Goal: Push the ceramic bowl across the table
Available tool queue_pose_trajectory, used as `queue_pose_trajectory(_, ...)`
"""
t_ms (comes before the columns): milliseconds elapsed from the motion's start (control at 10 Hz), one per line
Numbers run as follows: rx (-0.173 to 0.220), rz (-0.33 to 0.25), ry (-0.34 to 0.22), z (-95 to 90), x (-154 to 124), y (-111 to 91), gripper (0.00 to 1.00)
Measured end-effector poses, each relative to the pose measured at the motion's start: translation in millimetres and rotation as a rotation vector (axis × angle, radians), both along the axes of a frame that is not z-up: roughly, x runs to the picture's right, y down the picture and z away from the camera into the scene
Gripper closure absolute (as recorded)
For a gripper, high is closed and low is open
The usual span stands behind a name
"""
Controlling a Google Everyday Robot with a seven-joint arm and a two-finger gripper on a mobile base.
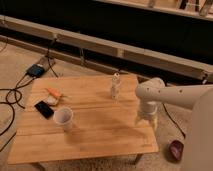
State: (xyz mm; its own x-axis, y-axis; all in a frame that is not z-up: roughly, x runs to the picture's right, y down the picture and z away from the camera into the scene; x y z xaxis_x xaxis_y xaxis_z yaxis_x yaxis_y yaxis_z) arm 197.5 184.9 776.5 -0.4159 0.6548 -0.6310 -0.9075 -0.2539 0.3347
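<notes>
The white arm [172, 95] enters from the right side of the view and reaches left in a roughly level line. It ends in a rounded elbow-like joint [150, 90], from which the wrist section [147, 109] turns straight down. The gripper [146, 121] hangs at the bottom of this section, pointing downward, low and near the right edge of the scene. The robot's pale body [200, 135] fills the lower right corner.

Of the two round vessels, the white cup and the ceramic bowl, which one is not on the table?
The ceramic bowl: dark maroon, it lies beyond the table's right edge. The white cup stands on the planks. The gripper hangs over the right end.
</notes>
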Motion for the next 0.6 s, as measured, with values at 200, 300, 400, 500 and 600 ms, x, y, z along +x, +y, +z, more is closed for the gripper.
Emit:
queue_pose_trajectory(200,0.014,-0.003,-0.013,-0.4,-4.4,-4.2,0.35)
queue_pose_trajectory(300,0.013,-0.004,-0.013,-0.3,-4.3,-3.8,0.35)
queue_pose_trajectory(400,0.013,-0.003,-0.013,-0.4,-4.4,-3.8,0.35)
queue_pose_trajectory(500,0.012,-0.003,-0.013,-0.1,-4.2,-3.1,0.35)
queue_pose_trajectory(600,0.011,-0.002,-0.013,-0.1,-4.2,-2.7,0.35)
